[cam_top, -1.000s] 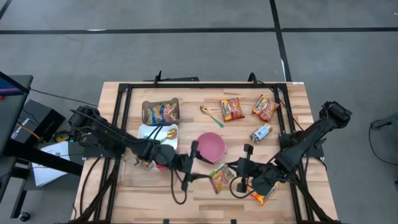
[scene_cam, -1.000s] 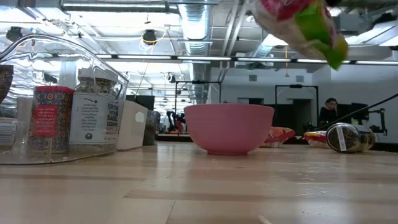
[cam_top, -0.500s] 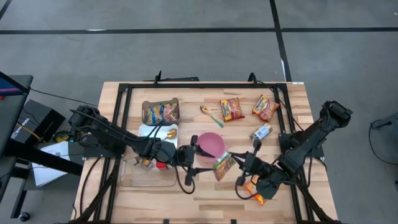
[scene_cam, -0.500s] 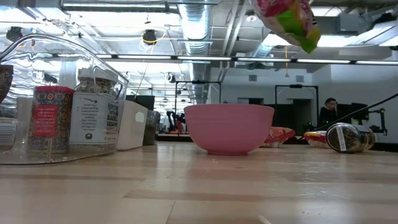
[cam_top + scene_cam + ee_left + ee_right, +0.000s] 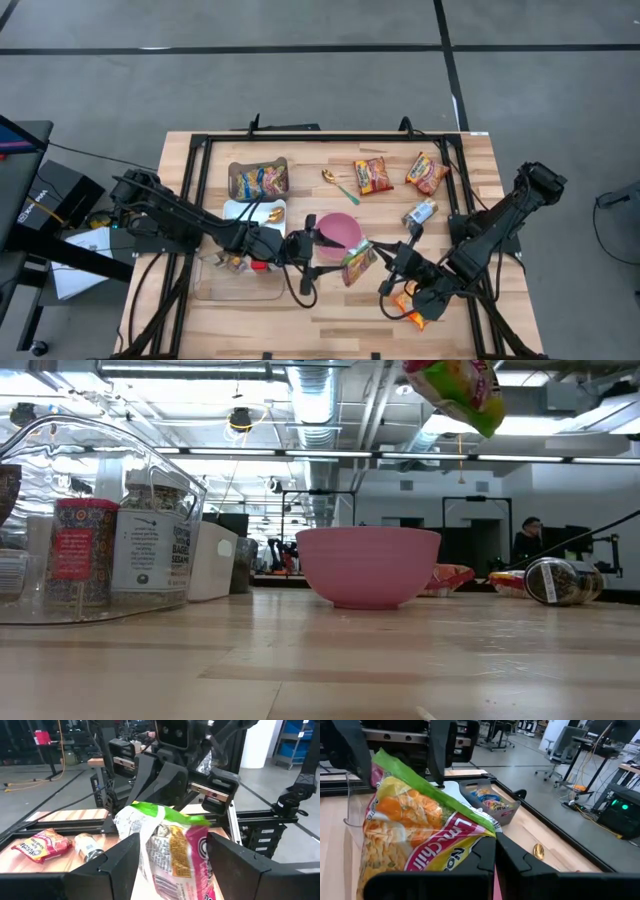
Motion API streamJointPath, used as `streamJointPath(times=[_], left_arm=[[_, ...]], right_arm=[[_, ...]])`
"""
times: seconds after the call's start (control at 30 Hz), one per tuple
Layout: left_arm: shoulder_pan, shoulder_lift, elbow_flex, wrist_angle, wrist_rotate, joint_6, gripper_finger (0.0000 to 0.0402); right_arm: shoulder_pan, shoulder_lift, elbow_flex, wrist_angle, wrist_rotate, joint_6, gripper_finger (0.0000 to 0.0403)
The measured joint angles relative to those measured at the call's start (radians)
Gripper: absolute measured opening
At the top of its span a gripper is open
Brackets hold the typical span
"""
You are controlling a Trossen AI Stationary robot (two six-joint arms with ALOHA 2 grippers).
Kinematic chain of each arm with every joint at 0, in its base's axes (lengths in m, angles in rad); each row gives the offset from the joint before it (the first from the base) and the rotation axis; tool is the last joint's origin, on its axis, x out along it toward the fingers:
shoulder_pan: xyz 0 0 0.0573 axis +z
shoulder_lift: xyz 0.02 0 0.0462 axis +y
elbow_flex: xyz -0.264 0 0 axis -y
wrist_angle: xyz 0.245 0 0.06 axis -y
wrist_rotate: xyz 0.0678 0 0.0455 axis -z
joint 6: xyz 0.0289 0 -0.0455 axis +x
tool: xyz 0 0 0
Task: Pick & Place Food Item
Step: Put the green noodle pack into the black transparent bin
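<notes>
A noodle packet [image 5: 357, 264], green-edged with red and yellow print, hangs in the air just near of the pink bowl [image 5: 340, 232]. My right gripper [image 5: 385, 264] is shut on it from the right. My left gripper [image 5: 318, 262] faces it from the left, open. In the left wrist view the packet [image 5: 172, 852] fills the gap between my left fingers [image 5: 120, 865]. The low view shows the packet [image 5: 455, 390] high above the bowl [image 5: 368, 565]. My right gripper pinches the packet's end [image 5: 479, 839] between its two fingers, coming in nearly level from the table's right. The packet sticks out beyond the fingers toward the left arm, lifted clear of table and bowl. My left gripper: I cannot tell whether its fingers touch the packet.
At the far right lie two more noodle packets [image 5: 372, 175] [image 5: 427, 172], a spice jar [image 5: 420, 213] and a spoon [image 5: 340, 186]. A snack tray [image 5: 258, 180], a white dish [image 5: 254, 212] and a clear bin of jars [image 5: 100, 530] stand at the left. An orange packet [image 5: 414, 310] lies under the right arm.
My right gripper has carried the packet from nearer the table's front edge toward the bowl and the left gripper, turning its wrist so the packet swung round to point at the left arm. My left gripper has edged toward the table's far side.
</notes>
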Motion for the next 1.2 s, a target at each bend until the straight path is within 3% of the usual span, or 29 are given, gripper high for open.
streamJointPath(times=[0.13, 0.27, 0.4, 0.53, 0.77, 0.97, 1.07, 1.2], left_arm=[[0.012, 0.018, 0.000, 0.019, 0.012, -0.007, 0.0216], [0.020, 0.053, 0.000, 0.100, 0.087, -0.009, 0.0207], [0.034, 0.060, 0.000, 0.115, 0.072, -0.022, 0.0185], [0.043, 0.058, 0.000, 0.121, 0.073, -0.027, 0.0134], [0.045, 0.058, 0.000, 0.121, 0.069, -0.017, 0.0011], [0.045, 0.028, 0.000, 0.063, 0.063, 0.009, 0.0003], [0.045, -0.021, 0.000, -0.016, -0.009, 0.013, 0.0001], [0.034, -0.075, 0.000, -0.110, -0.113, 0.037, 0.0000]], right_arm=[[-0.002, 0.000, 0.000, 0.005, 0.010, -0.006, 0.0000], [-0.004, 0.001, 0.000, 0.005, 0.010, -0.006, 0.0000], [-0.006, 0.001, 0.000, -0.004, 0.013, -0.006, 0.0000], [-0.007, 0.001, 0.000, -0.009, 0.021, -0.006, 0.0000], [-0.001, 0.001, -0.002, -0.036, 0.012, -0.009, 0.0000], [0.045, 0.002, -0.002, -0.030, 0.014, -0.059, 0.0000], [0.075, 0.002, -0.001, -0.019, 0.042, -0.059, 0.0010], [0.104, 0.001, 0.001, -0.005, 0.070, -0.081, 0.0055]])
